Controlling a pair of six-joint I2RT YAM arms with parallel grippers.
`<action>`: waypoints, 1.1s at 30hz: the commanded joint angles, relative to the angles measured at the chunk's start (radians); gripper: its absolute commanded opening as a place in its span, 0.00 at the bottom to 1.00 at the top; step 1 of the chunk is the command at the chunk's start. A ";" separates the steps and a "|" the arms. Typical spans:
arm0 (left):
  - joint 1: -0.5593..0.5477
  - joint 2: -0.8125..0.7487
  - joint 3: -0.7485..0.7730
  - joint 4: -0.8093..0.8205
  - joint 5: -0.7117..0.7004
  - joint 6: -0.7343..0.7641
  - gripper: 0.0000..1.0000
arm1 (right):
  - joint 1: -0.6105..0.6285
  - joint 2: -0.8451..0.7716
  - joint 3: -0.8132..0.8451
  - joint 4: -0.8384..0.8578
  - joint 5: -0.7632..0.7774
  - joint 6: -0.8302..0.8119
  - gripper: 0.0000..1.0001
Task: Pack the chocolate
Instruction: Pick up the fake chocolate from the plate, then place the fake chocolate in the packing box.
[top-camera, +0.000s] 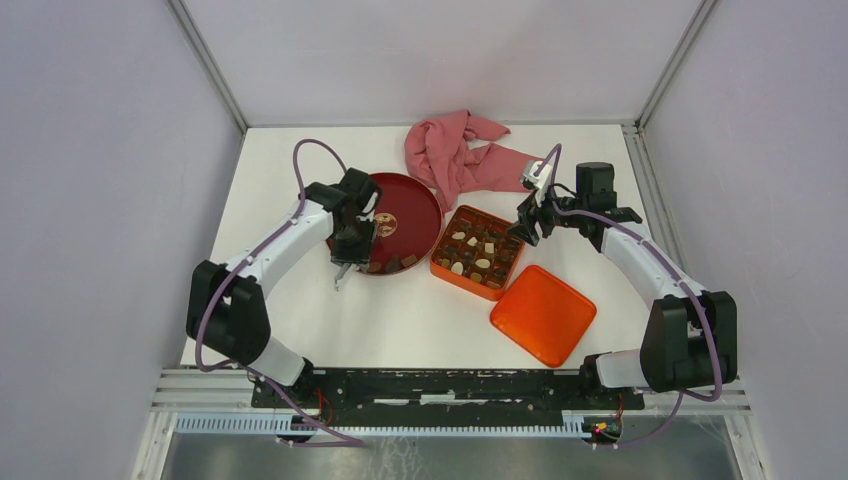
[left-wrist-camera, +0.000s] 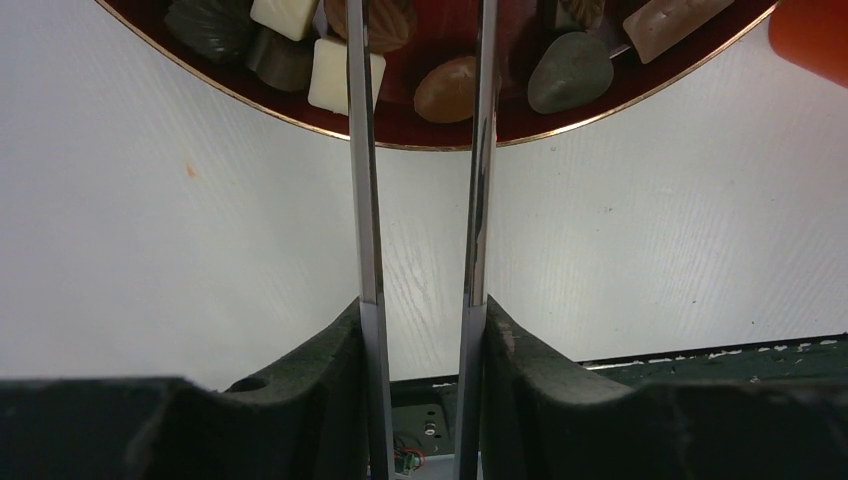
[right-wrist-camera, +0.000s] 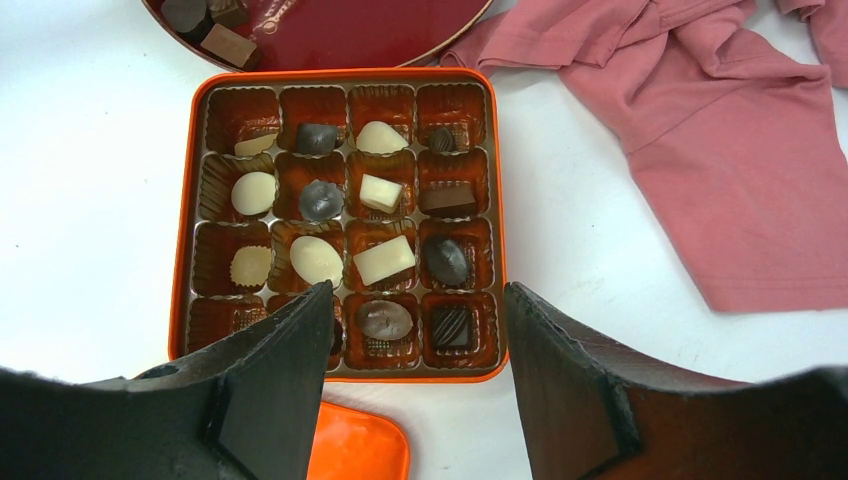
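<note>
The chocolate is split between two places. Several pieces lie on the round dark-red plate (top-camera: 412, 203), and more sit in the cups of the orange tin (top-camera: 438, 267). My left gripper (top-camera: 354, 243) is shut on a pair of metal tongs (left-wrist-camera: 365, 200) whose blades reach over the plate's near rim (left-wrist-camera: 520, 128). A tan oval chocolate (left-wrist-camera: 445, 90) lies between the blades, close to the right one. The blade tips run out of view, so I cannot tell if they pinch it. My right gripper (right-wrist-camera: 415, 300) hangs open above the tin's (right-wrist-camera: 497, 200) right corner, holding nothing.
The orange lid (top-camera: 543, 314) lies flat on the table in front of and right of the tin. A crumpled pink cloth (top-camera: 460, 155) sits behind the plate and tin. White walls close in the table on three sides.
</note>
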 joint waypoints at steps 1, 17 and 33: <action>-0.006 -0.050 0.049 0.008 -0.007 0.026 0.34 | 0.002 -0.015 0.041 0.009 -0.018 -0.012 0.69; -0.115 -0.100 0.142 0.024 0.135 -0.019 0.33 | 0.003 -0.012 0.041 0.008 -0.012 -0.013 0.69; -0.405 -0.028 0.194 0.215 0.306 -0.142 0.33 | -0.003 -0.017 0.044 0.012 0.030 -0.010 0.69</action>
